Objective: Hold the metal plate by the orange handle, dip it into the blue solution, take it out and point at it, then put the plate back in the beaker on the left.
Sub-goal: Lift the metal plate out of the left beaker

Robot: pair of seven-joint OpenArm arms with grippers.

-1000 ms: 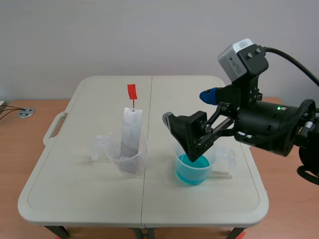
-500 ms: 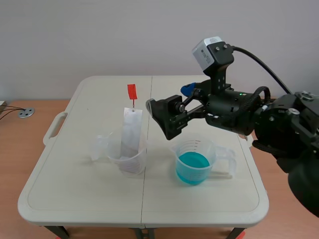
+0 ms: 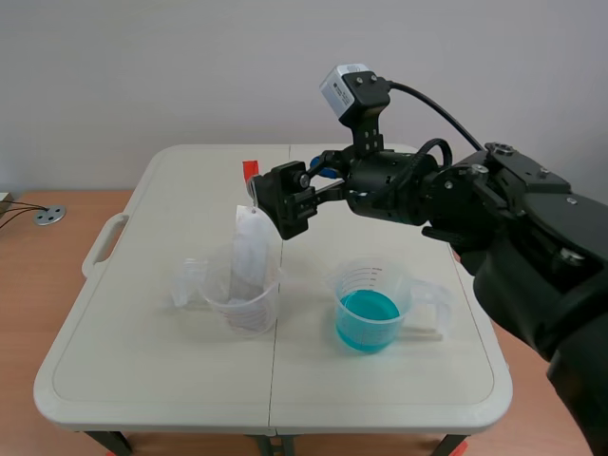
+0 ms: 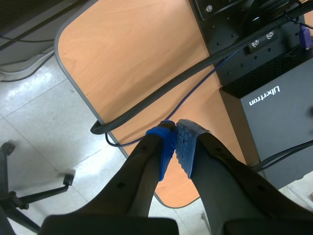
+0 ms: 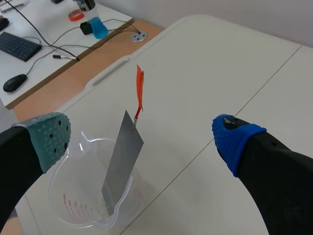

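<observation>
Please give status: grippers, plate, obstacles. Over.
Right gripper open at orange strip handle, no grip. Left gripper shut, empty. Grey metal plate leaning in clear plastic beaker. Nothing blocks.

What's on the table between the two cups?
Nothing: the scene view shows only bare table between the left beaker and the beaker of blue solution.

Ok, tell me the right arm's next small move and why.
Probably ease the right gripper forward and close on the orange handle: it is open, the handle lies ahead in line with the gap, and the metal plate stands ungripped in the beaker.
</observation>
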